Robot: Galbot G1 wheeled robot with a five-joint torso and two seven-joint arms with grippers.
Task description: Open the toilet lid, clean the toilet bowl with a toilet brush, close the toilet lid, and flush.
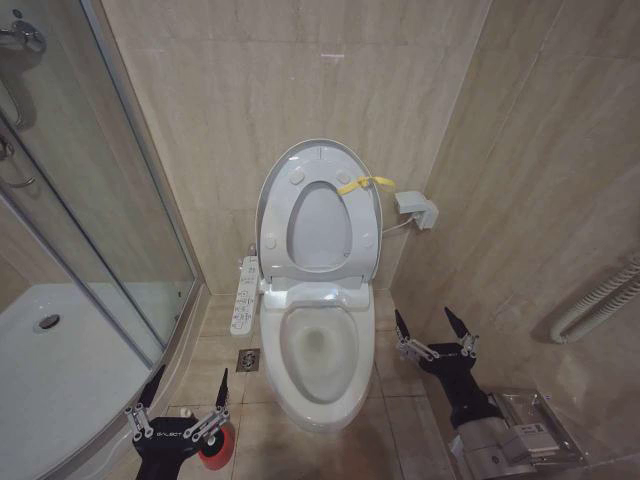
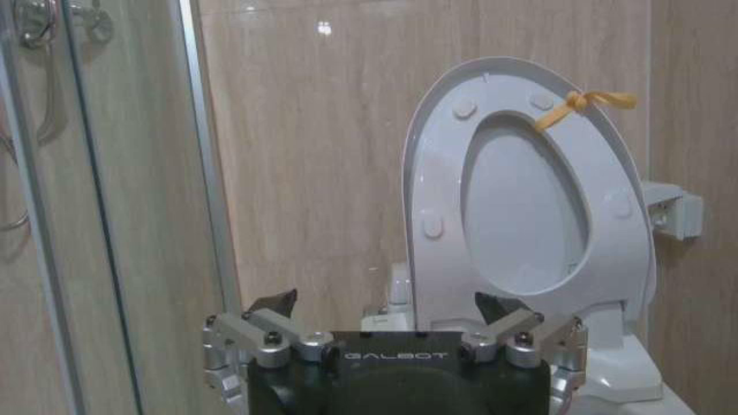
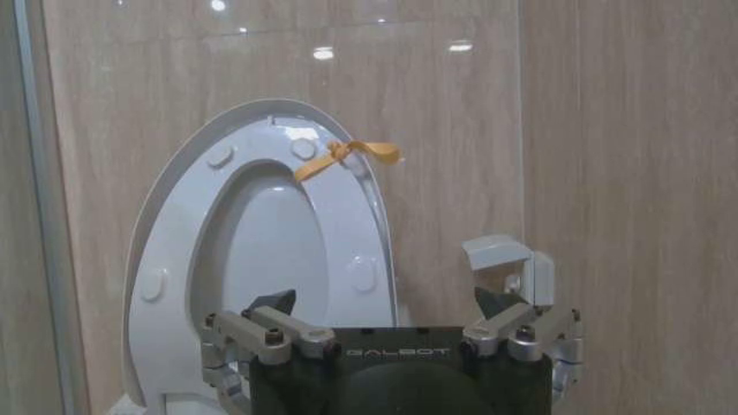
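There were one toilet bowl (image 1: 318, 345), one raised toilet lid (image 1: 275, 185), one yellow tag (image 1: 364, 184), one wall box (image 1: 415, 209) and two grippers, left (image 1: 187, 392) and right (image 1: 431, 323).

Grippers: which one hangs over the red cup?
The left gripper, open above the red cup beside the toilet bowl; the right gripper has bare floor beneath.

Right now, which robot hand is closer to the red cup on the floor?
Left. The left gripper hangs open right beside the red cup. The right gripper, also open, is across the toilet bowl.
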